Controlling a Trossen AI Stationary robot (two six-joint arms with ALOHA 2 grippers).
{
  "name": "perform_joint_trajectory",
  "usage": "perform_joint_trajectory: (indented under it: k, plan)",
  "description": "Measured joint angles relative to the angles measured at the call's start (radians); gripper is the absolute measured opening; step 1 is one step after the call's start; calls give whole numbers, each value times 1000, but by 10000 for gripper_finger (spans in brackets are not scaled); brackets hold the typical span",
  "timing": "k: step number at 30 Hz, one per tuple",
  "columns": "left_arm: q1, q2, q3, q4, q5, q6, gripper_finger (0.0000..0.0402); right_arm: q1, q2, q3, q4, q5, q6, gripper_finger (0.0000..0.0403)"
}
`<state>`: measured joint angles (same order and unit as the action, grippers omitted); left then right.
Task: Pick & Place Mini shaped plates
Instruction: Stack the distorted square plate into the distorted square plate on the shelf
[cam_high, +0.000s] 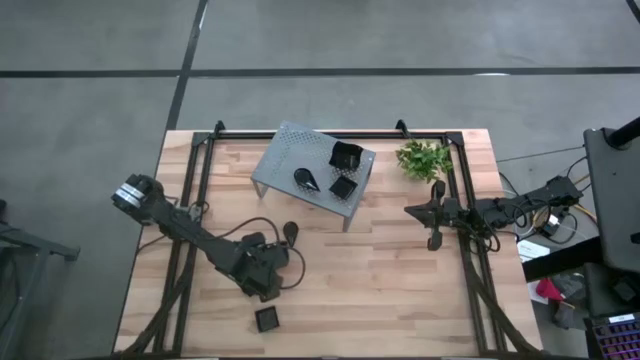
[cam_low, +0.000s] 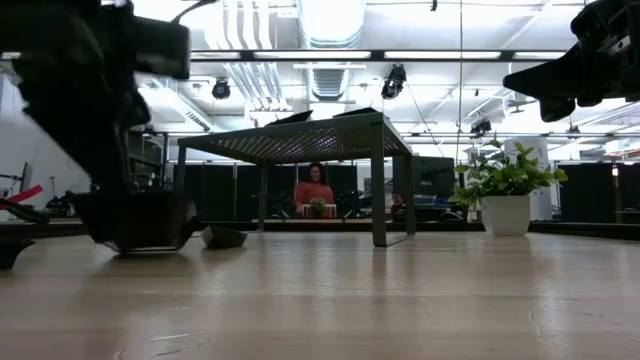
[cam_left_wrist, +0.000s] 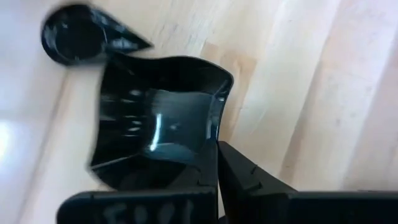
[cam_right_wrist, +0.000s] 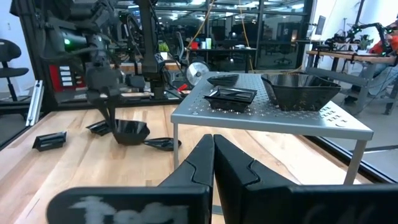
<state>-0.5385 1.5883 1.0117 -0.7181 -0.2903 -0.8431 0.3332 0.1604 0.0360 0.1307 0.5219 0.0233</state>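
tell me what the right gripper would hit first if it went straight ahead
Likely the grey shelf: the shut right gripper points at its near edge and leg, though depth is hard to judge.

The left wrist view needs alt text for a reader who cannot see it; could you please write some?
The left gripper is shut on the rim of a glossy black square plate with raised, curved sides, seen over the pale wooden table. A black teardrop-shaped plate lies on the wood just beyond it.
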Motion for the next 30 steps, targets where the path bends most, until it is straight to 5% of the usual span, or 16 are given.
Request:
perform_joint_trajectory:
  k: [10, 15, 25, 30]
  plan:
    - [0, -1, 215, -202, -115, 183, 0, 0, 0, 0, 0, 0, 2, 8]
    - [0, -1, 320, -263, -252, 281, 0, 0, 0, 0, 0, 0, 2, 8]
    - [32, -2, 443, -268, -539, 736, 0, 0, 0, 0, 0, 0, 1, 8]
    - [109, -2, 483, -240, -579, 877, 0, 0, 0, 0, 0, 0, 0, 8]
